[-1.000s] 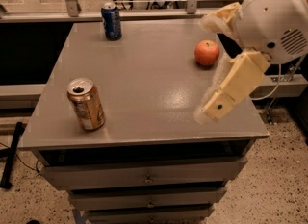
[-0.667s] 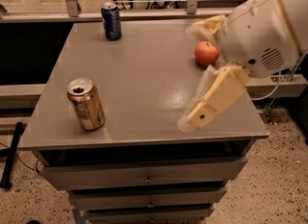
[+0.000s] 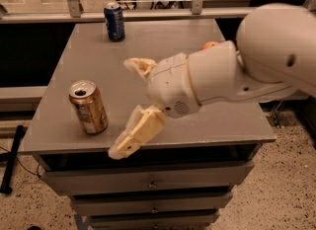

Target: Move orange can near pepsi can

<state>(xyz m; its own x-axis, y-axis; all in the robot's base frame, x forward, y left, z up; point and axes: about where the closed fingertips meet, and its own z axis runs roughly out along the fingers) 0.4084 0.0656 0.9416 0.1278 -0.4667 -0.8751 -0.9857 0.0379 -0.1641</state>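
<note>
Gripper (image 3: 123, 108) spread wide over the worktop's (image 3: 168, 36) front edge, just beside the upright orange can (image 3: 89, 106) near the front-left corner — pepsi can (image 3: 114, 21) upright at the far edge, well apart.

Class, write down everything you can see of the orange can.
The orange can is a metallic orange-gold drink can with pale label patches and a silver top whose mouth looks opened. It stands upright near the front left corner of the grey table, touched by nothing else. The open pincer hovers just to its right, not touching it.
</note>
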